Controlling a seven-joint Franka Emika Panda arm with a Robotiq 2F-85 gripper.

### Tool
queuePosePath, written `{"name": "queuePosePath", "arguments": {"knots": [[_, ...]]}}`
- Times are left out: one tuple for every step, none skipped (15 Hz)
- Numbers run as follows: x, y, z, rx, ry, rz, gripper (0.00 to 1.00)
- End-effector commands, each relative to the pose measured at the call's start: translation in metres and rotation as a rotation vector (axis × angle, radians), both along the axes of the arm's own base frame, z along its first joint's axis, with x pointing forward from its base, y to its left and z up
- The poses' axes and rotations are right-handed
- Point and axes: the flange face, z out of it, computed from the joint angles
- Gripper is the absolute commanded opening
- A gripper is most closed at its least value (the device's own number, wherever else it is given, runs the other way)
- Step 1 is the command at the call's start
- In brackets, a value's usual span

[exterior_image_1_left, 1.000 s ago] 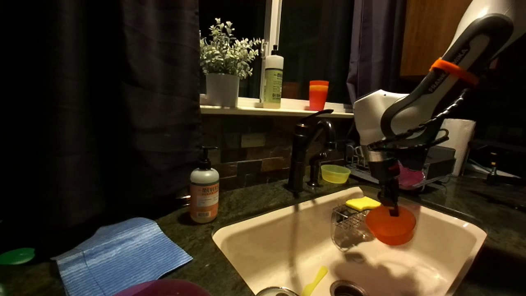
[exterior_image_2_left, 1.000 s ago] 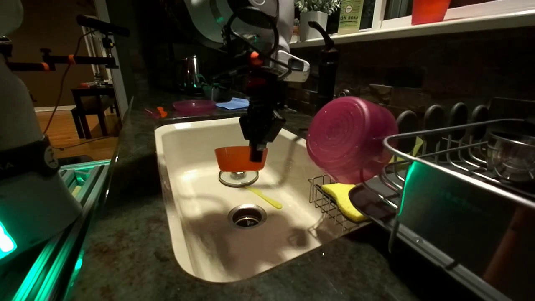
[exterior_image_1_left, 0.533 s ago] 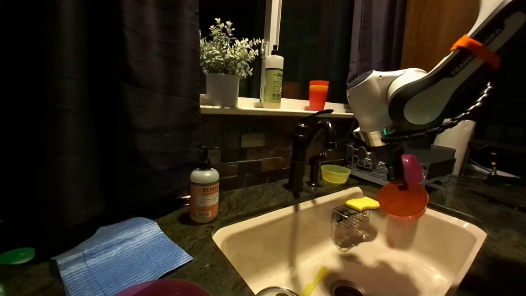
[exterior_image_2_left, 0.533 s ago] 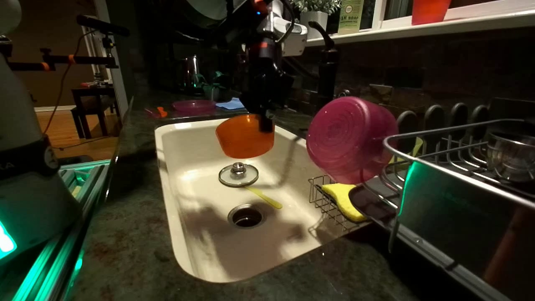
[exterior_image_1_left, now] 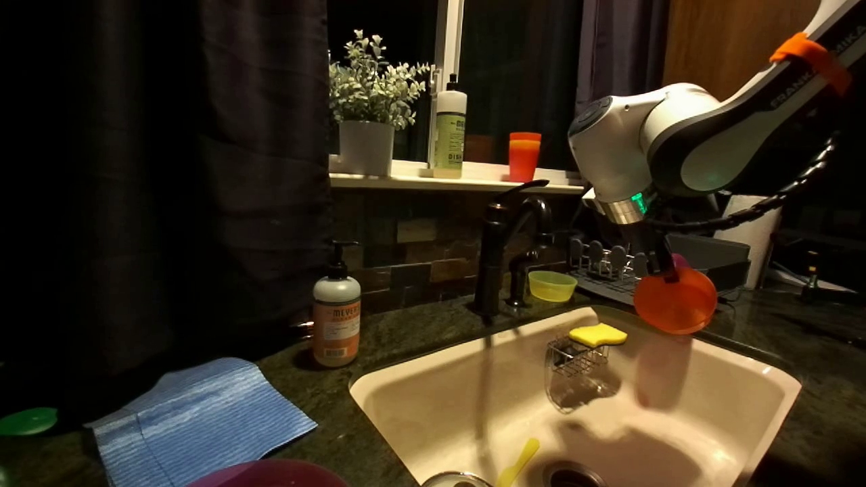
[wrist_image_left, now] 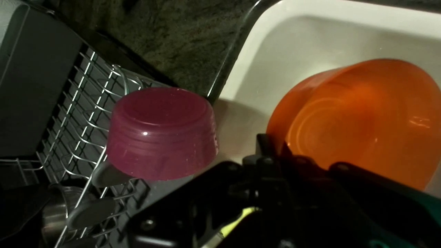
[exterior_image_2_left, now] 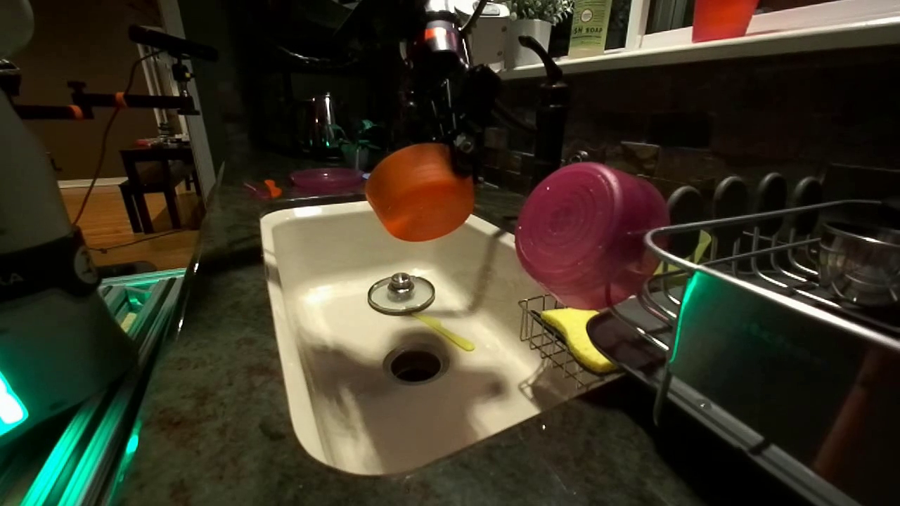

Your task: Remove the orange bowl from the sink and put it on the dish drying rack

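The gripper (wrist_image_left: 274,146) is pinched on the rim of the orange bowl (exterior_image_2_left: 422,200), 1 finger on each side of its wall. I see the bowl hanging tilted above the sink (exterior_image_2_left: 316,414), clear of the glass lid (exterior_image_2_left: 387,296) and yellow utensil (exterior_image_2_left: 446,334) lying in there. A purple bowl (exterior_image_2_left: 583,232) sits tipped on the dish rack (exterior_image_2_left: 759,365).

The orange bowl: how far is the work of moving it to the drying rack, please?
Done: the orange bowl is up off the floor of the sink. In hand: the tool grips the bowl's rim, holding it tilted above the sink. Left: it must reach the dish drying rack and be released; it is not there yet.
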Motion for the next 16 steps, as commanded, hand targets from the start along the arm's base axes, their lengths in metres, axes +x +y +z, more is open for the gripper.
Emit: {"name": "queuePosePath", "arguments": {"knots": [[0.0, 0.0, 0.0, -0.001, 0.0, 0.0, 0.01], [0.001, 0.006, 0.004, -0.032, -0.032, 0.027, 0.01], [0.001, 0.009, 0.011, -0.045, -0.051, 0.05, 0.01], [0.0, 0.012, 0.018, -0.065, -0.073, 0.074, 0.01], [0.0, 0.015, 0.023, -0.087, -0.091, 0.099, 0.01], [0.001, 0.016, 0.03, -0.115, -0.123, 0.129, 0.01], [0.001, 0.019, 0.037, -0.137, -0.154, 0.153, 0.01], [0.001, 0.021, 0.044, -0.161, -0.183, 0.178, 0.01], [0.0, 0.023, 0.051, -0.181, -0.211, 0.2, 0.01], [0.001, 0.024, 0.059, -0.199, -0.232, 0.214, 0.01], [0.0, 0.023, 0.065, -0.221, -0.257, 0.228, 0.01], [-0.001, 0.021, 0.072, -0.242, -0.284, 0.245, 0.01], [0.0, 0.019, 0.079, -0.264, -0.311, 0.259, 0.01], [0.001, 0.015, 0.085, -0.284, -0.339, 0.259, 0.01], [0.003, 0.012, 0.091, -0.302, -0.372, 0.256, 0.01], [0.004, 0.009, 0.096, -0.325, -0.41, 0.253, 0.01]]}}
